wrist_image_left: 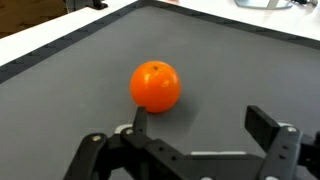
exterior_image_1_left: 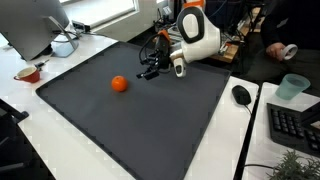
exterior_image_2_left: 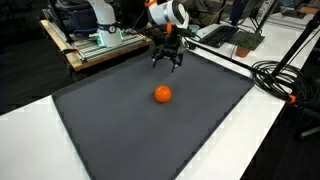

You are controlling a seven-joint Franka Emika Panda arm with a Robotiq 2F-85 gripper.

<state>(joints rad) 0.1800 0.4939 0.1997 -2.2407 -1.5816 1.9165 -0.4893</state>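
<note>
An orange point(exterior_image_1_left: 119, 84) lies on the dark grey mat point(exterior_image_1_left: 140, 125). It also shows in an exterior view point(exterior_image_2_left: 162, 94) and in the wrist view point(wrist_image_left: 156, 86). My gripper point(exterior_image_1_left: 150, 71) hangs above the far part of the mat, apart from the orange. It shows in an exterior view point(exterior_image_2_left: 167, 58) too. In the wrist view the gripper point(wrist_image_left: 200, 120) is open and empty. The orange lies just beyond its left finger, not between the fingers.
A black mouse point(exterior_image_1_left: 241, 94), a keyboard point(exterior_image_1_left: 295, 125) and a pale green cup point(exterior_image_1_left: 292, 87) sit on the white table. A small mug point(exterior_image_1_left: 27, 74) and a monitor point(exterior_image_1_left: 35, 25) stand on the other side. Cables point(exterior_image_2_left: 275, 75) and equipment point(exterior_image_2_left: 95, 40) lie past the mat.
</note>
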